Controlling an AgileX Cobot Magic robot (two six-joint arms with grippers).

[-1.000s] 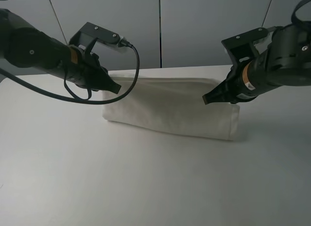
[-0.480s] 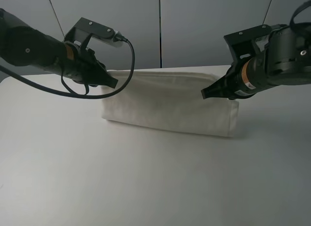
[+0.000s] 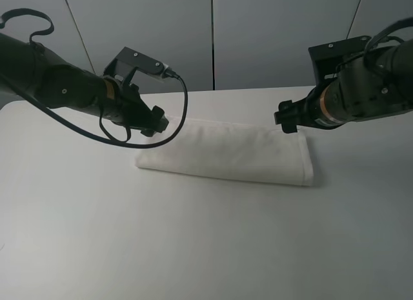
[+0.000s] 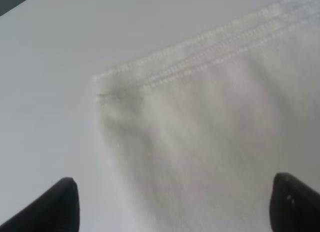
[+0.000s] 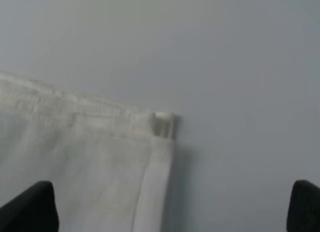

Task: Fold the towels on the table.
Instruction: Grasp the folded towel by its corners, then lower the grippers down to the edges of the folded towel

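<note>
On the table (image 3: 193,248) the towel (image 3: 226,159) lies flat as a long folded strip, left gripper (image 3: 157,122) and right gripper (image 3: 287,117) hovering empty over its far corners, fingers (image 4: 62,204) spread wide, so next, I reckon, a pinch at one end for another fold.

A grey panelled wall (image 3: 271,35) is standing behind the white table (image 3: 206,248), 3 thin dark seams (image 3: 213,39) splitting it, soft even light falling across both.

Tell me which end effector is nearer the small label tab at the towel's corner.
Right. The right end effector hovers open above the far right corner of the towel, where the label sits; the left end effector hovers over the far left corner.
</note>
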